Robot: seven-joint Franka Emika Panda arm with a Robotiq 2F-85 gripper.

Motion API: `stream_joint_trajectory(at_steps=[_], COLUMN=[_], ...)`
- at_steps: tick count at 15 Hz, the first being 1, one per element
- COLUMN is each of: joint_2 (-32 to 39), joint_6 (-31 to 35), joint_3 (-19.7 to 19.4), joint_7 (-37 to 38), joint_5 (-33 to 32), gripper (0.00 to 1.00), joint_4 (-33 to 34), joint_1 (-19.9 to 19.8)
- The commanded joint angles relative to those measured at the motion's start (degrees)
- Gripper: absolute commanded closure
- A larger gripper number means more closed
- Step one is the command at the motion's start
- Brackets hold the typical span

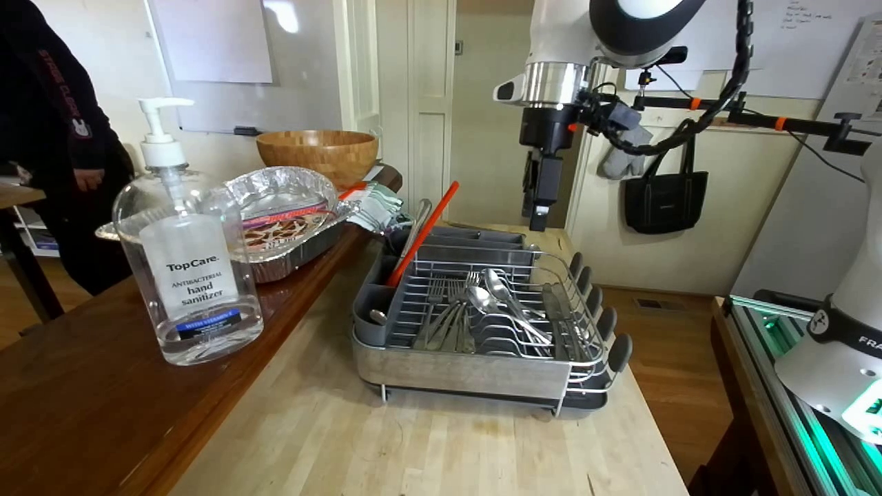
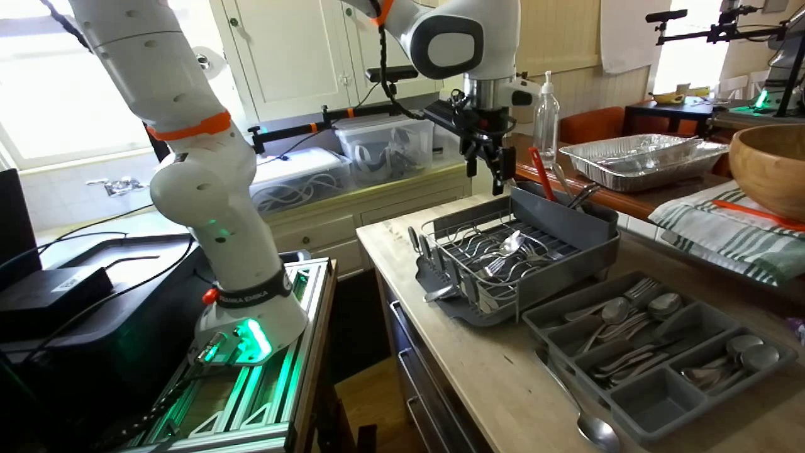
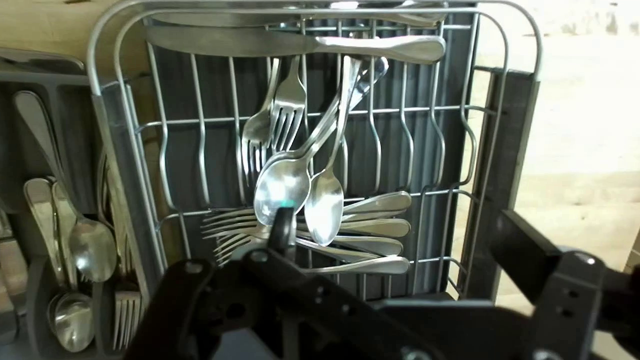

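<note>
While the metal spoons (image 3: 290,180) lie with bowls over forks (image 3: 372,227) in the dish rack (image 1: 468,373), the gripper (image 2: 484,180) hangs above, spread and empty; pinching one handle from overhead should disturb neighbours least; the cutlery tray (image 2: 658,402) stands just beside the rack on the worktop (image 1: 310,441)

Dish rack (image 1: 458,372) on the counter (image 1: 310,441), gripper (image 1: 534,217) above it

In the wrist view, knives (image 3: 295,44) lie across the rack's upper end, spoons (image 3: 324,202) in the middle, their bowls over a bunch of forks (image 3: 377,227) — and a cutlery tray (image 3: 82,120) left of the rack. In an exterior view, that tray sits before the rack, with a loose spoon (image 2: 592,428) just beside it. In an exterior view, the ledge (image 1: 96,386) runs left of the rack — a bottle (image 1: 189,269) on it in front, a pan (image 1: 296,260) behind, a bowl (image 1: 317,155) farther back.
</note>
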Motion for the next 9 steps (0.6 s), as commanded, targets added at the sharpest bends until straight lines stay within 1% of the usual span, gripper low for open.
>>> stream_joint_trajectory(at_steps=[1, 2, 4, 6, 9], joint_2=[1.24, 0.5, 2.07, 3.9, 6.46], joint_6=[-0.25, 1.44, 1.16, -0.38, -1.68], joint_3=[1.21, 1.11, 0.14, -0.82, -1.47], joint_7=[-0.07, -0.94, -5.76, -16.17, -28.65], joint_5=[0.16, 0.23, 0.52, 3.53, 7.95], gripper=[0.0, 0.0, 0.0, 0.0, 0.0], joint_4=[0.98, 0.02, 1.0, 2.43, 3.37], joint_1=[-1.19, -1.37, -2.28, -2.47, -3.18])
